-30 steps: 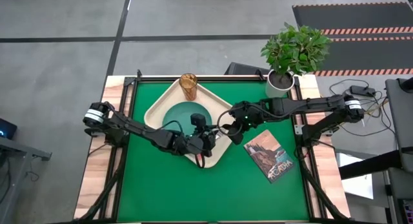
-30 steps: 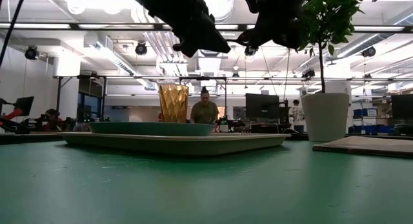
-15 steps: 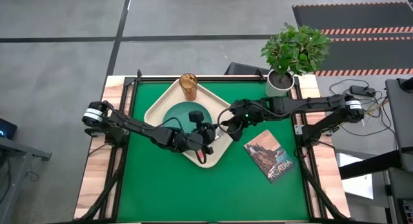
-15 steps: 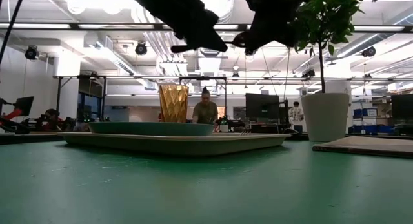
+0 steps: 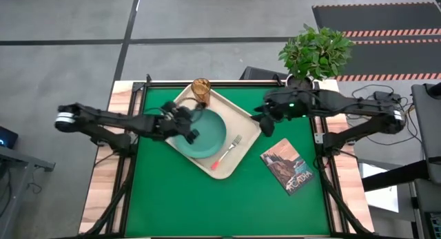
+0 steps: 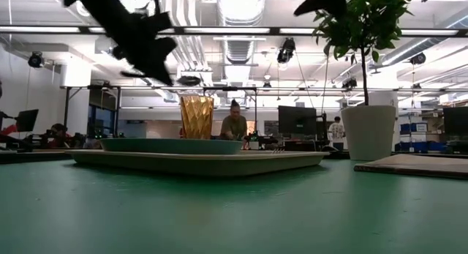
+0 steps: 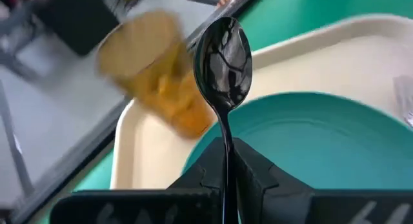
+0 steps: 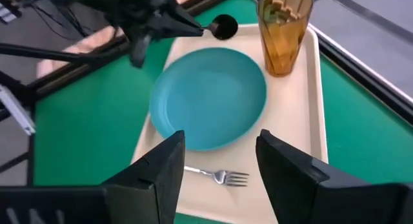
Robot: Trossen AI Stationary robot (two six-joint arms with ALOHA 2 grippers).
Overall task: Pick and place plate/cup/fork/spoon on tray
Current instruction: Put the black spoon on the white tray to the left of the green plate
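Note:
My left gripper (image 5: 189, 117) is shut on the dark spoon (image 7: 222, 53). It hangs over the far left part of the cream tray (image 5: 234, 167), between the amber cup (image 5: 201, 92) and the teal plate (image 5: 208, 133). Cup and plate stand on the tray. The red-handled fork (image 5: 226, 153) lies flat on the tray beside the plate. My right gripper (image 8: 219, 166) is open, holds nothing and hangs high by the tray's right corner (image 5: 262, 120). The right wrist view shows the left gripper (image 8: 171, 20) with the spoon's bowl (image 8: 224, 27) ahead of it. My left gripper pinches the spoon's thin handle (image 7: 226, 146) between its two fingers. The fingers lie along the handle, and the oval bowl (image 7: 222, 53) sticks out ahead of the fingertips. They come from the table's left, slanting down. The spoon is lifted clear above the tray.
A potted plant (image 5: 313, 56) in a white pot (image 6: 369, 133) stands at the far right corner. A picture-covered book (image 5: 289, 165) lies on the green mat right of the tray. Green mat lies bare along the near side. People show in the room behind.
The spoon, which hung between both grippers over the tray's near part, is now in my left gripper alone. That gripper has carried it toward the table's far left, over the plate's far edge, and rolled. My right gripper has let go and drawn back up and to the right.

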